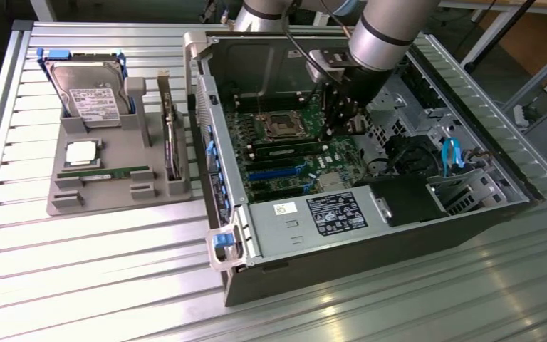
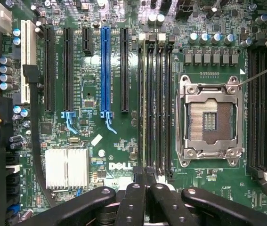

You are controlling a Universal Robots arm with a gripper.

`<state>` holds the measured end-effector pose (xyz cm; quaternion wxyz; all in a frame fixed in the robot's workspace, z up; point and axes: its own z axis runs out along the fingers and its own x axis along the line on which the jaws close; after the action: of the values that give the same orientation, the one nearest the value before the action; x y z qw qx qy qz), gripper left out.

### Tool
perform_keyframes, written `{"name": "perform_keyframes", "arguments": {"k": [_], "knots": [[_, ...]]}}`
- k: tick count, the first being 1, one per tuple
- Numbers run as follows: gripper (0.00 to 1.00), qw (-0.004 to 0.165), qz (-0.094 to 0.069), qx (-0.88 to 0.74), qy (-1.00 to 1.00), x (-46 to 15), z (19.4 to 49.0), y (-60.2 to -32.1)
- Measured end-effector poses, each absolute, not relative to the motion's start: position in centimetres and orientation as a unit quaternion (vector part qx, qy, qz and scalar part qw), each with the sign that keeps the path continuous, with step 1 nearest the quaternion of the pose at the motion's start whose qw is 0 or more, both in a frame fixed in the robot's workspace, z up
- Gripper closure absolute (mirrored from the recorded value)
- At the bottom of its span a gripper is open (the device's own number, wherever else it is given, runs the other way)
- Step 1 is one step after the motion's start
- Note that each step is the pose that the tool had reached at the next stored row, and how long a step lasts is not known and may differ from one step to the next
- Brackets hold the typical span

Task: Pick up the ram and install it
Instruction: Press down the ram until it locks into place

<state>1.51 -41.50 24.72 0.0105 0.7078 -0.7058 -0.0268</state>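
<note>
Pincer (image 2: 147, 176) shut tight, the black fingers (image 2: 132, 202) pressed tip to tip, nothing between them that I can see. In the wrist view the tips meet over the end of the bank of memory slots (image 2: 157, 106) on the green motherboard (image 2: 95, 94), beside the open processor socket (image 2: 210, 121). Touching the board or clear of it? I cannot tell. One memory stick (image 2: 144, 103) already stands edge-up in that bank, in the slot nearest the blue expansion slot (image 2: 106, 70).

In the exterior view the ram (image 1: 102, 173) is well apart from the pincer (image 1: 343, 128). It stands on its long edge in the grey tray (image 1: 164, 192) on the counter (image 1: 93, 271), at the exterior view's left of the open computer case (image 1: 369, 249). Just beyond it in the tray sits the square processor chip (image 1: 82, 152), and beyond that the hard drive (image 1: 91, 96) at the tray's far end.

Hard to make out: the fingertips are lost against the dark inside of the case in the exterior view. The upper part of the arm (image 1: 383, 32) is cut off at the frame's edge.

The arm comes in from the far side, its grey forearm slanting down into the case. The wrist hangs the pincer over the motherboard, to the exterior view's right of the socket.
</note>
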Motion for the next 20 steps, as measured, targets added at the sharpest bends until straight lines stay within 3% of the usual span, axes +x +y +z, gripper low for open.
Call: {"name": "perform_keyframes", "arguments": {"k": [20], "knots": [[0.91, 0.01, -0.027, 0.708, -0.706, 1.51, 24.39, -40.89]]}}
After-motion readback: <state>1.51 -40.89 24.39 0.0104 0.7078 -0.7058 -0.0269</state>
